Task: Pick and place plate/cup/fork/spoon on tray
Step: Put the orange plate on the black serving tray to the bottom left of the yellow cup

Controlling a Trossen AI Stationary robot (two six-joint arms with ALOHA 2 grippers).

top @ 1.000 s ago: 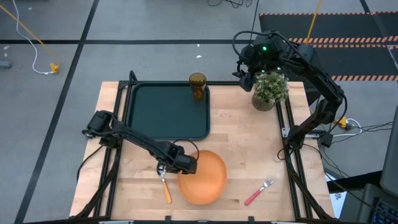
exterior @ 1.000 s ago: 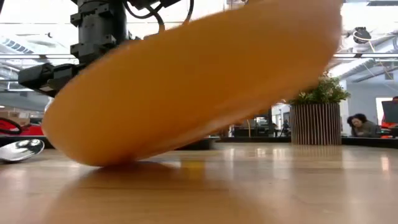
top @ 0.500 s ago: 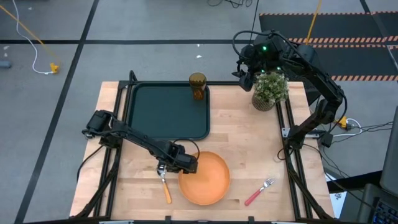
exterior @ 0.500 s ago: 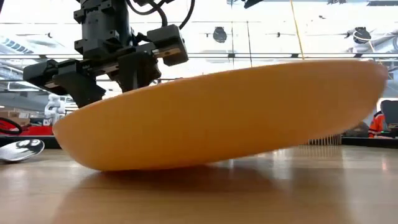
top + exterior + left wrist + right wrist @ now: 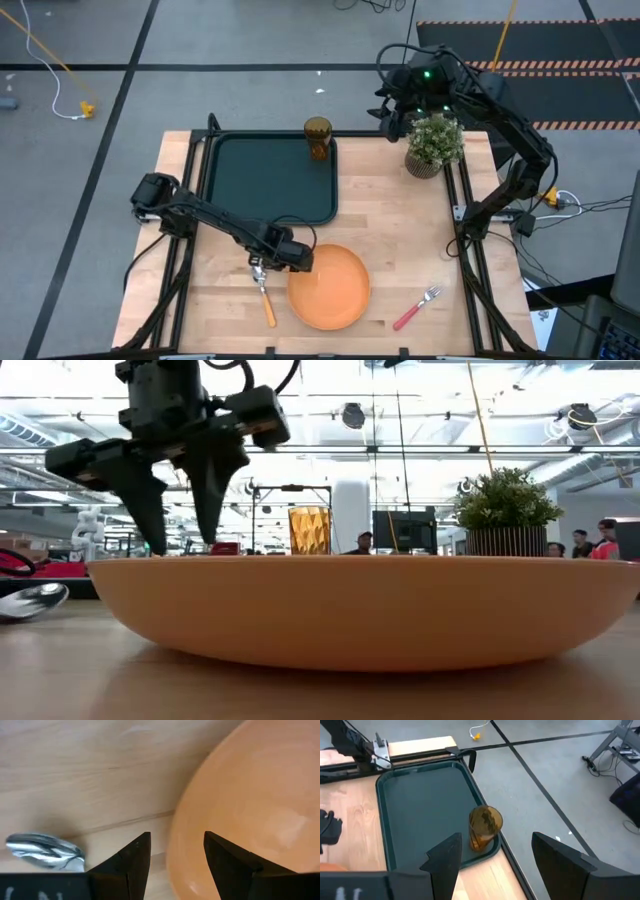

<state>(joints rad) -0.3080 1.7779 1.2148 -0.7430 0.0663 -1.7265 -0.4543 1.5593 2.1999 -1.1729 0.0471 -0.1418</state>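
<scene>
The round flat orange plate [image 5: 330, 287] sits flat on the light wooden table [image 5: 400, 220] at the near edge, between the cutlery. The small spoon with a silver bowl and orange handle [image 5: 265, 299] lies just to its left, and the little fork with silver tines and a red-pink handle [image 5: 416, 308] is off to its right, well apart.

The left gripper [image 5: 288, 258] hangs right over the plate's left rim, fingers spread apart and holding nothing; in the low view [image 5: 180, 490] the tips are above the rim, one on each side of it.

Further back, the large dark green-black rectangular tray [image 5: 270, 180] has only the small translucent amber-brown tumbler [image 5: 318, 138] standing in its far right corner. A potted green plant [image 5: 433, 143] stands to the right of the tray. The right gripper [image 5: 392, 118] hovers over the far edge between cup and plant, fingers partly open and empty.
</scene>
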